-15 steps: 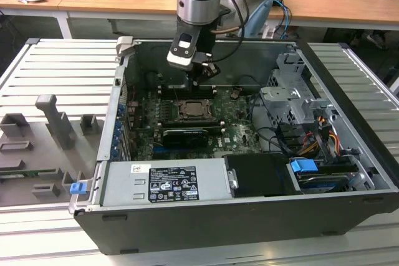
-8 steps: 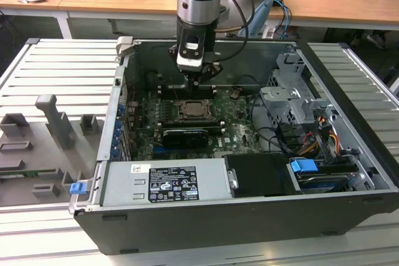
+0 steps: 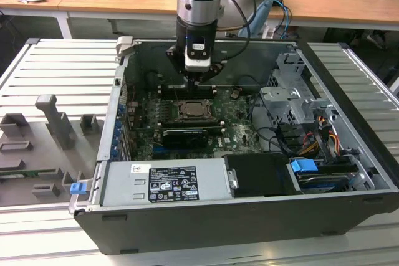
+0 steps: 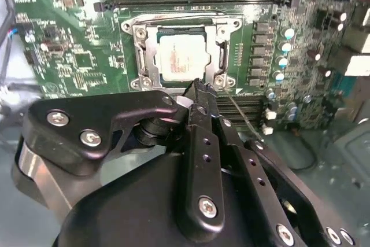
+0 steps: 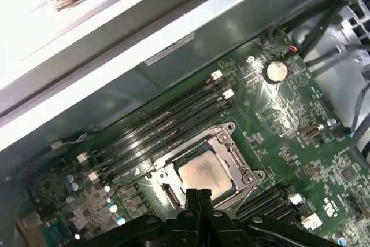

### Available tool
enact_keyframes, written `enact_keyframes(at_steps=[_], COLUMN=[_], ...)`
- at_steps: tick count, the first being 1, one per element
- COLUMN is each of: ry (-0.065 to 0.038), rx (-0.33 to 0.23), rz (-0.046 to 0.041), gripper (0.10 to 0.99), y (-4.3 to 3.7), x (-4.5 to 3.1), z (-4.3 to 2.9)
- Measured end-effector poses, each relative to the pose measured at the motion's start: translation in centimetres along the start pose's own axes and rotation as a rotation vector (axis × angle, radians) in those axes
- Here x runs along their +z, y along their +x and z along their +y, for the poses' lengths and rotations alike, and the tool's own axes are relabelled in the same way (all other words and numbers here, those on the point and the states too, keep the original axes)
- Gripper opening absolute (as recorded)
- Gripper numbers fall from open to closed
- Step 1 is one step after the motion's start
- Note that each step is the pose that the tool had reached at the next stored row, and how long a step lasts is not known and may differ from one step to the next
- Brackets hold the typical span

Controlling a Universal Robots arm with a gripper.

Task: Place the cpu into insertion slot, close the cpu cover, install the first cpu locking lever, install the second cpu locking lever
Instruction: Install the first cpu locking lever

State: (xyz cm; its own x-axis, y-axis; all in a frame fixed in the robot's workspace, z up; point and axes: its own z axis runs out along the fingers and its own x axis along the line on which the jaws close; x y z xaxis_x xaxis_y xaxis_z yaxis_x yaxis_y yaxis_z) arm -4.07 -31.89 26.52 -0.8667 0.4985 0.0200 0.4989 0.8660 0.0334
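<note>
In the exterior view, the black hand (image 3: 194,81), clenched and empty, hangs at twelve o'clock of the silver-grey square cpu (image 3: 196,110).

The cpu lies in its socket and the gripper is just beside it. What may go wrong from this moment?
1. The shut gripper hangs at the edge of the cpu cover; a small drift may scrape the cpu or the frame.
2. A thin locking lever runs out beside the gripper and looks unlatched; it may slip and spring back.
3. Memory slots and capacitors stand close by, so a wide sweep could hit them.
</note>
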Motion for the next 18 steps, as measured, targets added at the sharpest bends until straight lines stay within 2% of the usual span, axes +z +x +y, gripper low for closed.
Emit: enact_keyframes(at_steps=[3,6,18], ry=[0.002,0.003,0.007], rx=[-0.06,-0.145,-0.314], rz=[0.0019,0.0047,0.0102], gripper=[0.106,0.106,0.106], y=[0.02,0.02,0.02], x=[0.01,0.03,0.05], z=[-0.01,-0.01,-0.01])
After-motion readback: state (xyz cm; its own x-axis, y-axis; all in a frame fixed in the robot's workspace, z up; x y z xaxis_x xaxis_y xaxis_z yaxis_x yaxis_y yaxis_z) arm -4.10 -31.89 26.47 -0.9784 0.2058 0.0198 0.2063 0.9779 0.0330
